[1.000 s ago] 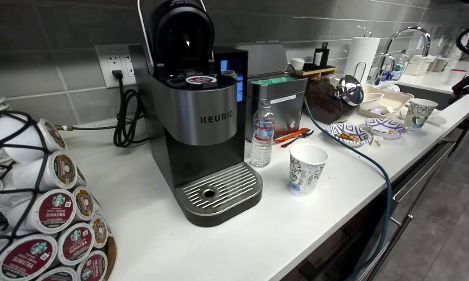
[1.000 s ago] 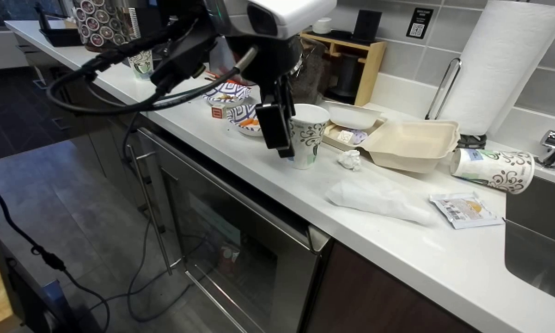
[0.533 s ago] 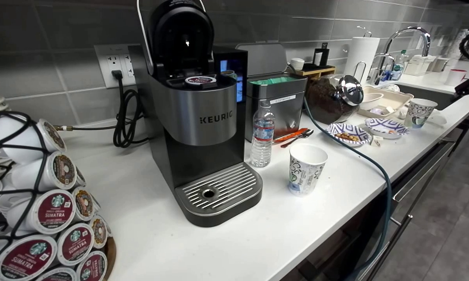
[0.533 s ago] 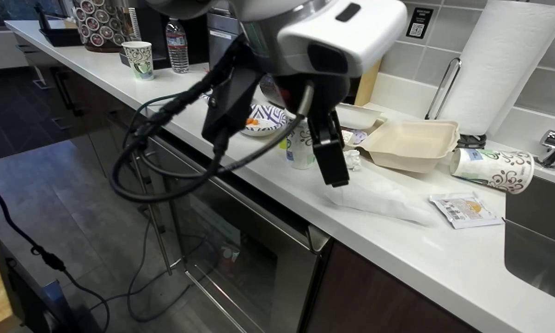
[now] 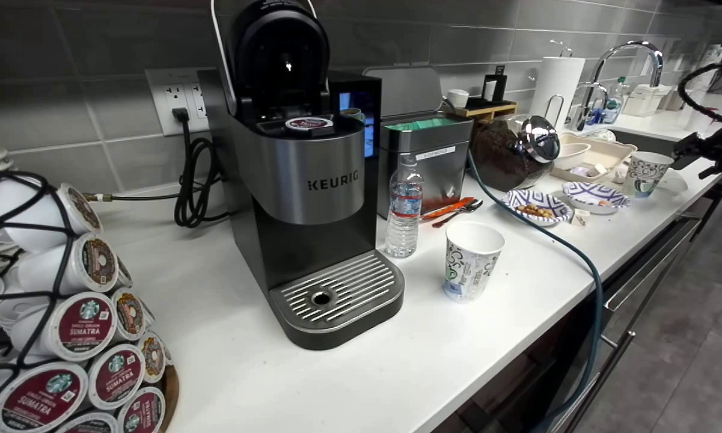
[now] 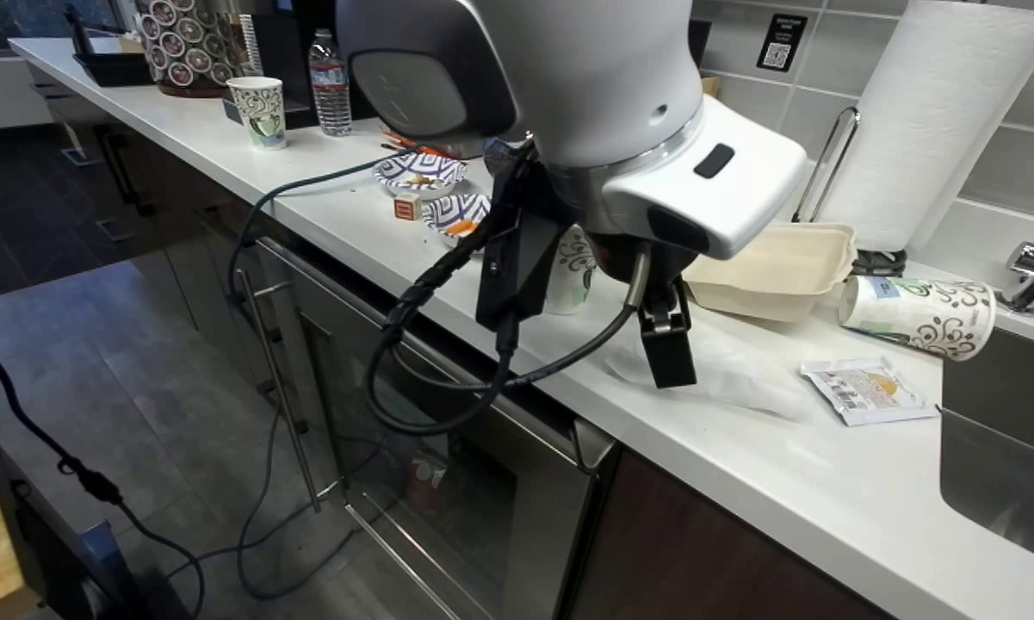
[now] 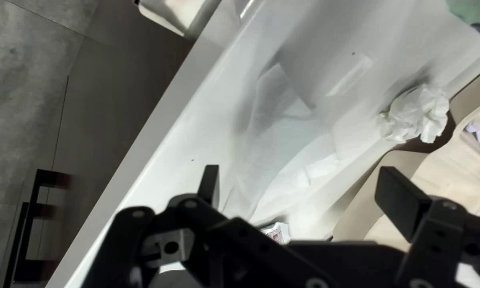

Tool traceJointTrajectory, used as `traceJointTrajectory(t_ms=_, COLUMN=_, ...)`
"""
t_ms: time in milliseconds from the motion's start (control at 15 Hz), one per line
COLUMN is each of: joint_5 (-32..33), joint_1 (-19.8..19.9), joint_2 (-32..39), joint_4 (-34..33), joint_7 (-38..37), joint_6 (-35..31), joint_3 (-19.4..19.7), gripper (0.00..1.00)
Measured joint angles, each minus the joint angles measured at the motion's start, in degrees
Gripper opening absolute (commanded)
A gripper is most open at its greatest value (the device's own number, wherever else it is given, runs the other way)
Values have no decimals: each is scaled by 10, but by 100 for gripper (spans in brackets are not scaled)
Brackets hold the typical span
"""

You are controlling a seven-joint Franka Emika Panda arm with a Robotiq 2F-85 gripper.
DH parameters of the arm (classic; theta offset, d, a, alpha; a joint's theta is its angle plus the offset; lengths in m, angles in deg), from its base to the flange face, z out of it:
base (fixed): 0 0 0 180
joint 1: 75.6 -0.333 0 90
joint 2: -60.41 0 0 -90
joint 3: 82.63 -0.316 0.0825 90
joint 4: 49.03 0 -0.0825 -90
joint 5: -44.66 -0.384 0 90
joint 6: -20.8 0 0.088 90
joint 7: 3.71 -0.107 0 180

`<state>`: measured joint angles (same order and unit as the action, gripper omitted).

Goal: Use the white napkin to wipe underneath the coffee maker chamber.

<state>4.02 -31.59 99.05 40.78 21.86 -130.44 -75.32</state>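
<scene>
Probably calls for lowering the gripper (image 7: 300, 189), spread wide and empty, onto the white napkin (image 6: 745, 376) below, stretched far-left to near-right in an exterior view.

On counter (image 5: 228, 373): coffee maker (image 5: 312, 174) between pods (image 5: 85, 323) and bottle (image 5: 404, 207); napkin (image 7: 279, 148) near takeout container (image 6: 766, 297).

Coffee maker (image 5: 327, 180) cut off at top in an exterior view, white napkin (image 6: 745, 379) partly hidden by gripper (image 6: 671, 366), paper cup (image 6: 571, 280) partly hidden by arm (image 6: 620, 77), sachet lettering (image 6: 861, 392) unreadable
</scene>
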Motion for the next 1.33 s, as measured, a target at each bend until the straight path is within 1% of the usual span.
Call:
traceJointTrajectory(t_ms=67, joint_5=5, joint_1=-2, joint_2=10, joint_4=-7, joint_7=-20, joint_6=-7, joint_3=-1, gripper=100)
traceJointTrajectory(t_ms=133, joint_5=15, joint_1=-4, joint_2=19, joint_4=-14, joint_7=-42, joint_6=-8, joint_3=0, gripper=92)
traceJointTrajectory(t_ms=200, joint_5=23, joint_1=-4, joint_2=27, joint_4=-20, joint_7=-61, joint_6=-9, joint_3=0, gripper=74)
traceJointTrajectory(t_ms=467, joint_5=53, joint_1=-5, joint_2=49, joint_4=-41, joint_7=-118, joint_6=-9, joint_3=-2, gripper=42)
traceJointTrajectory(t_ms=800, joint_5=77, joint_1=-5, joint_2=61, joint_4=-61, joint_7=-158, joint_6=-10, joint_3=-5, gripper=4)
traceJointTrajectory(t_ms=867, joint_5=81, joint_1=-5, joint_2=62, joint_4=-63, joint_7=-164, joint_6=-10, joint_3=-5, gripper=1)
traceJointTrajectory(t_ms=933, joint_5=86, joint_1=-5, joint_2=62, joint_4=-65, joint_7=-170, joint_6=-10, joint_3=-5, gripper=0)
traceJointTrajectory(t_ms=1133, joint_5=93, joint_1=-2, joint_2=62, joint_4=-71, joint_7=-181, joint_6=-10, joint_3=-6, gripper=1)
traceJointTrajectory(t_ms=1333, joint_5=90, joint_1=8, joint_2=52, joint_4=-75, joint_7=-173, joint_6=-9, joint_3=-11, gripper=1)
